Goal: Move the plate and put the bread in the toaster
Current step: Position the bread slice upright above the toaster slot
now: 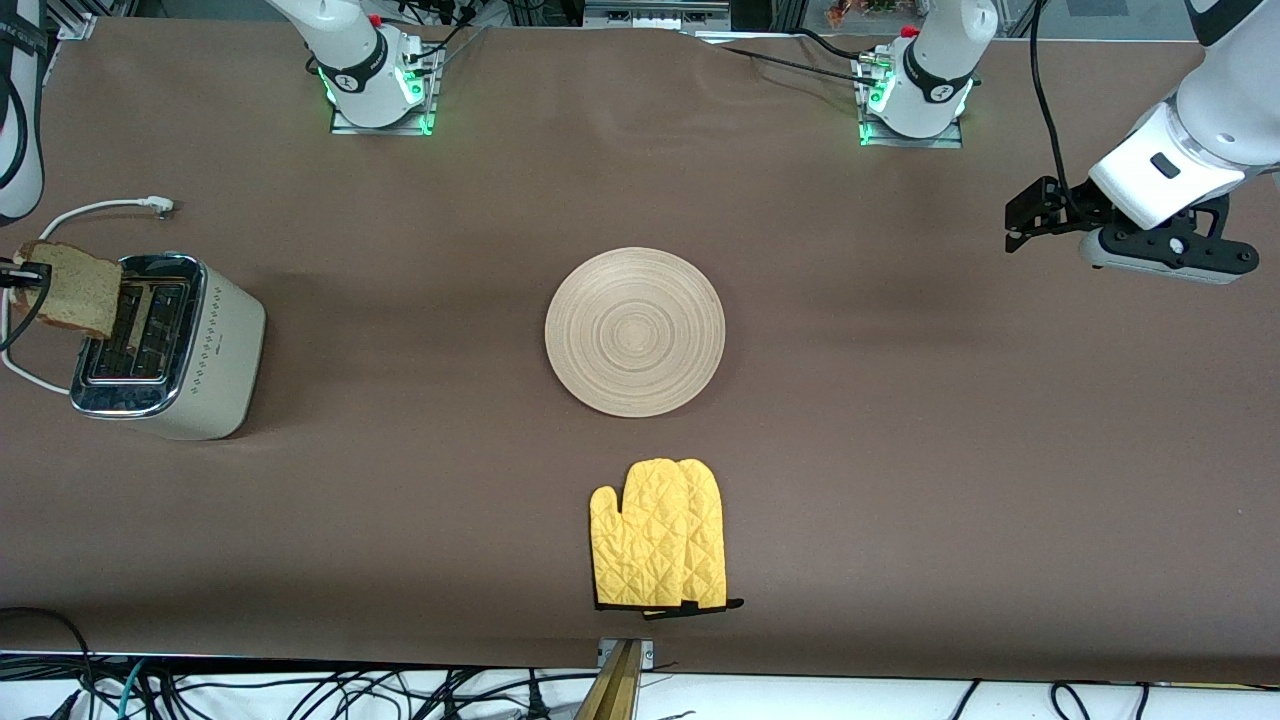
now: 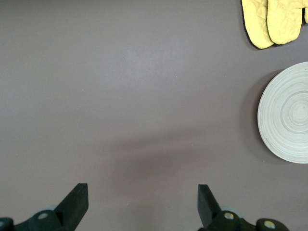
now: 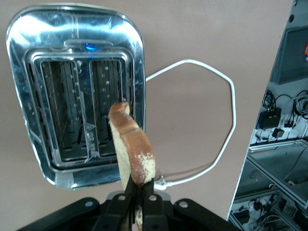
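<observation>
The cream toaster (image 1: 170,345) stands at the right arm's end of the table, its two slots empty in the right wrist view (image 3: 72,26). My right gripper (image 1: 22,275) is shut on the bread (image 1: 70,287) and holds the slice on edge in the air over the rim of the toaster's chrome top. The right wrist view shows the gripper (image 3: 140,185) clamped on the bread's (image 3: 132,144) crust. The wooden plate (image 1: 634,331) lies bare at the table's middle and also shows in the left wrist view (image 2: 288,113). My left gripper (image 1: 1018,222) (image 2: 143,202) waits open and empty over bare table at the left arm's end.
A yellow quilted oven mitt (image 1: 660,535) (image 2: 272,21) lies nearer to the front camera than the plate. The toaster's white cord (image 1: 90,208) (image 3: 216,120) loops on the table beside the toaster, its plug loose.
</observation>
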`<control>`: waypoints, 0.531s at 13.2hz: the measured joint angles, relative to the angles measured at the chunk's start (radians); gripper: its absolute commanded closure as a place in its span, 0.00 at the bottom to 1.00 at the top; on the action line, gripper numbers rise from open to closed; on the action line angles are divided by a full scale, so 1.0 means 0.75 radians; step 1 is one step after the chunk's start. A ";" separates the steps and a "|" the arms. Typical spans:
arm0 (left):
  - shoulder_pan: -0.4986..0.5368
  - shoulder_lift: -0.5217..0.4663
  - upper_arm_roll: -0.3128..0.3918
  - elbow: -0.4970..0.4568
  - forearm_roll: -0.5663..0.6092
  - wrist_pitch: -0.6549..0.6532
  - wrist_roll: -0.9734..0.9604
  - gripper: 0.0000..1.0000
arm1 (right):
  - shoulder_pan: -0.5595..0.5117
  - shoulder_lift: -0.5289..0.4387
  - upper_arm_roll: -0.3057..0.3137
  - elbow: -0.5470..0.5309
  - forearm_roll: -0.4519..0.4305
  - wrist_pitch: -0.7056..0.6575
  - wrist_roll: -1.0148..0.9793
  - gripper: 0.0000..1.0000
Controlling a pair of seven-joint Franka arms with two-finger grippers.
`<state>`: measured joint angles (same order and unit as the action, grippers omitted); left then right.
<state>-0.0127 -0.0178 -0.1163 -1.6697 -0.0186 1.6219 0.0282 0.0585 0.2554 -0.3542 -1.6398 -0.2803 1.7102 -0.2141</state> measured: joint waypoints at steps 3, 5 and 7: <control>0.000 0.000 0.000 0.000 0.000 0.000 0.000 0.00 | 0.000 0.000 0.001 0.004 0.003 0.019 0.000 1.00; 0.000 0.000 0.000 0.000 0.000 0.000 0.000 0.00 | 0.001 0.000 0.002 0.006 0.004 0.025 0.000 1.00; 0.000 0.000 0.000 0.000 0.000 0.000 0.000 0.00 | 0.004 0.000 0.003 0.009 0.004 0.027 0.000 1.00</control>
<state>-0.0127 -0.0178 -0.1164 -1.6697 -0.0186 1.6218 0.0282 0.0614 0.2557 -0.3521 -1.6334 -0.2775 1.7302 -0.2139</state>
